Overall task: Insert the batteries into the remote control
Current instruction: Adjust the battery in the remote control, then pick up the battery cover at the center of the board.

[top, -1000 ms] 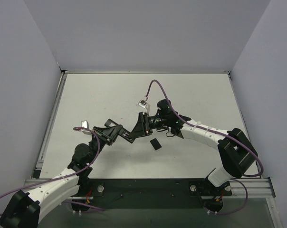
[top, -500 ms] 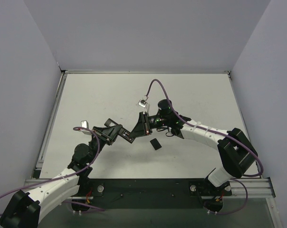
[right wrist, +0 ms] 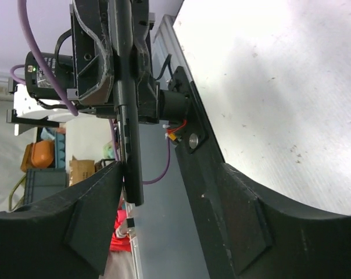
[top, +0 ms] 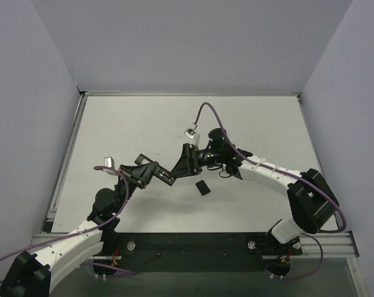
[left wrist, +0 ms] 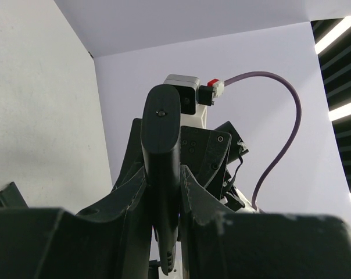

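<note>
My left gripper (left wrist: 164, 174) is shut on the remote control (left wrist: 161, 151), a slim black bar that sticks out past its fingertips above the table. In the top view the left gripper (top: 161, 176) and the right gripper (top: 182, 164) meet tip to tip at the table's middle. In the right wrist view the right gripper (right wrist: 172, 174) is open. The free end of the remote control (right wrist: 131, 168) lies edge-on against the inner face of its left finger, with a wide gap to the other finger. The batteries are visible in the top view.
A short black cover piece (top: 202, 187) lies flat on the white table (top: 131, 130), just in front of the right gripper. Grey walls close in the table on three sides. The arm bases stand on the dark rail (top: 193, 244) at the near edge.
The right gripper's jaws have spread apart around the end of the remote, and that wrist has shifted slightly. The left gripper still holds the remote in the same place.
</note>
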Controlling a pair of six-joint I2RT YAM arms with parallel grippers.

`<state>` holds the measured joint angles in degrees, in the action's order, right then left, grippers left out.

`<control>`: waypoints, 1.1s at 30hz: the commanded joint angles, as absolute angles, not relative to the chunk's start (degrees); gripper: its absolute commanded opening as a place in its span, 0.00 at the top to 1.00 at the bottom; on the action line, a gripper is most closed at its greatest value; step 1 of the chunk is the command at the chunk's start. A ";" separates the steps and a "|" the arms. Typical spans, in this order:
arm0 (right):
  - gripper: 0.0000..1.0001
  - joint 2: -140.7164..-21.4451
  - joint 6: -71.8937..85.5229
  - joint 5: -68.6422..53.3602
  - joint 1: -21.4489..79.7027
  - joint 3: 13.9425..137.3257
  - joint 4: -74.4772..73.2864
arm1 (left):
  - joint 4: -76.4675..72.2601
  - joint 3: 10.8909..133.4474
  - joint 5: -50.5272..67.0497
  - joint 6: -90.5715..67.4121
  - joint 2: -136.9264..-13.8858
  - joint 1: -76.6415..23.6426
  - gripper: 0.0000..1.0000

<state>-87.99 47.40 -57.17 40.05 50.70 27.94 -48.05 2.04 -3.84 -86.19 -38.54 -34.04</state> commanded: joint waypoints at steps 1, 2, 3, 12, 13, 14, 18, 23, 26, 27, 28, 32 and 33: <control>0.37 -82.36 40.17 -54.59 39.11 53.53 20.93 | -46.94 0.00 -5.27 -83.42 -35.95 -34.19 1.00; 0.35 -81.74 38.77 -54.06 38.68 53.44 19.96 | -45.89 0.09 -5.53 -82.80 -34.99 -34.19 1.00; 0.34 -80.35 37.89 -52.31 38.50 53.18 18.12 | -43.53 0.00 -5.89 -82.27 -34.46 -34.19 1.00; 0.32 -74.97 18.82 -28.05 38.23 53.27 -10.00 | -32.70 -3.25 -10.37 -79.80 -31.29 -34.10 1.00; 0.32 -74.88 18.11 -25.95 38.58 52.91 -11.06 | -32.26 -3.43 -10.72 -79.89 -31.29 -34.19 1.00; 0.32 -75.06 17.50 -22.10 38.93 52.48 -12.12 | -31.82 -3.86 -10.98 -79.89 -31.46 -34.19 1.00; 0.32 -77.60 15.91 -12.50 41.48 51.59 -16.77 | -30.06 -4.48 -11.86 -80.51 -31.99 -34.10 1.00; 0.33 -83.65 15.21 -5.45 45.78 51.85 -17.84 | -27.25 -4.31 -12.48 -80.86 -31.99 -34.10 1.00; 0.35 -87.35 14.86 -3.69 47.37 53.00 -17.67 | -26.54 -4.83 -12.66 -81.30 -31.47 -34.10 1.00; 0.35 -88.23 14.68 -2.82 47.72 53.35 -17.58 | -26.11 -4.75 -12.83 -81.39 -31.46 -34.10 1.00; 0.36 -89.03 14.68 -2.55 47.99 54.05 -17.58 | -25.93 -4.83 -12.83 -81.56 -31.29 -34.10 1.00; 0.37 -92.98 14.59 -2.11 48.34 54.84 -17.67 | -24.61 -5.01 -13.01 -81.56 -30.06 -34.10 1.00; 0.37 -93.42 14.76 -1.85 48.51 54.93 -17.67 | -24.35 -4.92 -13.01 -81.65 -29.97 -34.10 1.00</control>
